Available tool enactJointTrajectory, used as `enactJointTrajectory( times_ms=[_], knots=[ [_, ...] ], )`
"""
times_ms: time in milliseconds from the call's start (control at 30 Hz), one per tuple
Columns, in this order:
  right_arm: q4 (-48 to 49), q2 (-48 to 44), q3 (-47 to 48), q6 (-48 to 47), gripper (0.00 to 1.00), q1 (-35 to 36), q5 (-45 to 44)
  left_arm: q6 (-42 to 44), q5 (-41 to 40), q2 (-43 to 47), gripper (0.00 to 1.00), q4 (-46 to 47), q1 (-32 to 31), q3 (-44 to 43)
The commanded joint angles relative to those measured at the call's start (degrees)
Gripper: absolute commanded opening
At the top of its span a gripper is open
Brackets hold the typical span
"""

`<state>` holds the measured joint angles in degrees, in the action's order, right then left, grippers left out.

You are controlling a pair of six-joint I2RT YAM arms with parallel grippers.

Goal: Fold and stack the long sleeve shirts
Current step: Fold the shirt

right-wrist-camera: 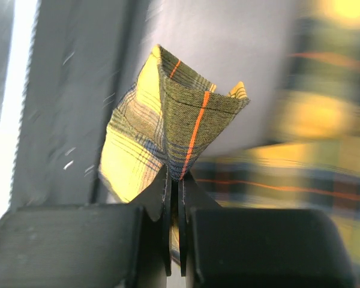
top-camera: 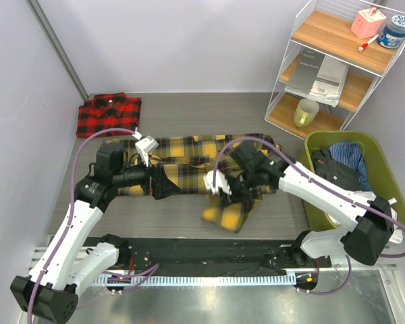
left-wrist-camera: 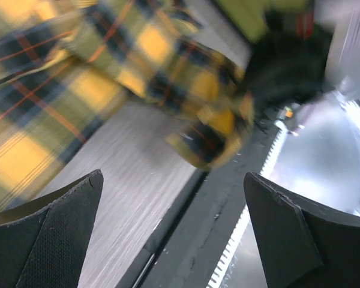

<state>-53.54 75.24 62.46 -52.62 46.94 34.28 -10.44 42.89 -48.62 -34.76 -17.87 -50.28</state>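
Remote view, both arms at work: a grey brushed table [top-camera: 189, 111] sits between pale walls [top-camera: 189, 40], with a black rail [top-camera: 202, 253] along its near edge; at the far left corner the red-and-black shirt [top-camera: 109, 113] lies folded in a neat rectangle, collar up, well apart from either arm.

The yellow-and-black shirt [top-camera: 189, 152] stretches across the middle of the table, rumpled and partly doubled over, one end trailing toward the near edge.

From my left wrist camera, the left gripper [left-wrist-camera: 173, 176] hovers with its jaws spread wide and nothing between them; bare table and rail show in the gap, and the yellow plaid lies just beyond, untouched; that picture is blurred.

From my right wrist camera, the right gripper [right-wrist-camera: 175, 180] has its jaws pressed together on a fold of the yellow-and-black shirt, the cloth rising from the tips in a pinched peak; from overhead I see it at the near side of the garment.

At the right a white wire shelf [top-camera: 287, 74] carries a pale green mug [top-camera: 306, 112] on the bottom board, and a pink box [top-camera: 368, 22] and a blue-and-white jar [top-camera: 396, 32] on top; the jar's label is too small for me to read.

Beside it a green bin [top-camera: 385, 158] holds a blue garment [top-camera: 347, 154].
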Motion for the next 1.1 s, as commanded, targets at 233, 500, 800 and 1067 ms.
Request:
enactJointTrajectory(
  times_ms=[233,500,800,1067],
  knots=[
    [6.52,3.50,14.71,8.06,0.01,-5.72,2.63,-1.25,10.98,-4.90,1.00,19.73,-4.01,2.91],
    [7.66,4.91,18.49,9.73,0.01,-5.80,2.63,2.17,7.92,-9.30,0.99,23.34,-11.65,2.99],
    [11.26,4.21,19.81,8.85,0.01,-5.72,4.30,0.25,-3.95,-11.94,0.62,25.45,-13.16,-2.27],
    [16.97,7.81,23.85,13.40,0.37,-7.03,-5.34,-4.32,-8.09,-16.76,0.00,18.95,-6.34,-15.17]
  ],
)
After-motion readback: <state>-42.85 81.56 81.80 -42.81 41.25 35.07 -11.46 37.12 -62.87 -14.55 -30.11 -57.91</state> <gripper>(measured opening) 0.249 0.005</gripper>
